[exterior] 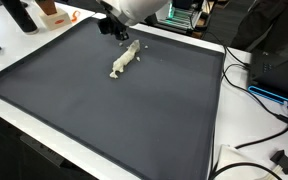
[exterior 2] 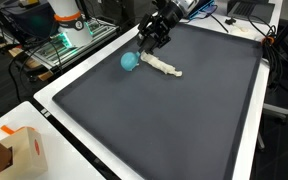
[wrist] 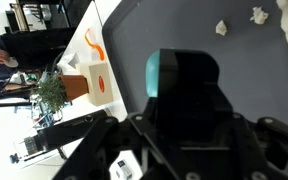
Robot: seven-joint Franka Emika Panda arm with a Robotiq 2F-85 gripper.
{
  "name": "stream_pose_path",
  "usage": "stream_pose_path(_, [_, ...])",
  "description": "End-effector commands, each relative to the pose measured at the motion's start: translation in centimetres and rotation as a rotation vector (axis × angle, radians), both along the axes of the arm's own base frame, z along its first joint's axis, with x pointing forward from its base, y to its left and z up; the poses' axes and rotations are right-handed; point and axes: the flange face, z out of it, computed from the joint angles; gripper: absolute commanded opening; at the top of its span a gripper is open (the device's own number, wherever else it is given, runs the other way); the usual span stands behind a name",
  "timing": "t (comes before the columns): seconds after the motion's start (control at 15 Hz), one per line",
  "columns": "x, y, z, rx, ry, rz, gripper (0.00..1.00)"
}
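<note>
A teal ball [exterior 2: 130,62] is in my gripper over the dark mat [exterior 2: 184,120] near its far edge, with a pale, elongated cloth-like piece [exterior 2: 164,66] on the mat below. That pale piece [exterior: 124,60] also shows in an exterior view, where the ball is hidden. My gripper [exterior 2: 154,40] hovers just above and behind the pale piece, touching only the ball. In the wrist view its dark fingers [wrist: 184,90] form one solid block in the middle, and a sliver of the teal ball [wrist: 160,75] shows past its left edge. The ball is held.
The mat lies on a white table [exterior: 219,140]. An orange and white box [exterior 2: 19,150] stands off the mat's near corner. Two small white scraps [wrist: 221,28] lie on the mat. Cables [exterior: 254,90] and equipment crowd one side, and shelves [exterior 2: 69,35] stand behind.
</note>
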Motion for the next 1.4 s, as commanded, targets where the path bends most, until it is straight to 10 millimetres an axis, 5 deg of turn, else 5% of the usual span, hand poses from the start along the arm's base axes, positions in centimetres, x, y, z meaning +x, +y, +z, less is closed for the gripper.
stream_pose_path(0.0, [0.7,0.6,0.5,-0.042,0.003,0.065,0.25])
stream_pose_path(1.33, [3.5,2.9,3.7,0.099,-0.117,0.243,0.25])
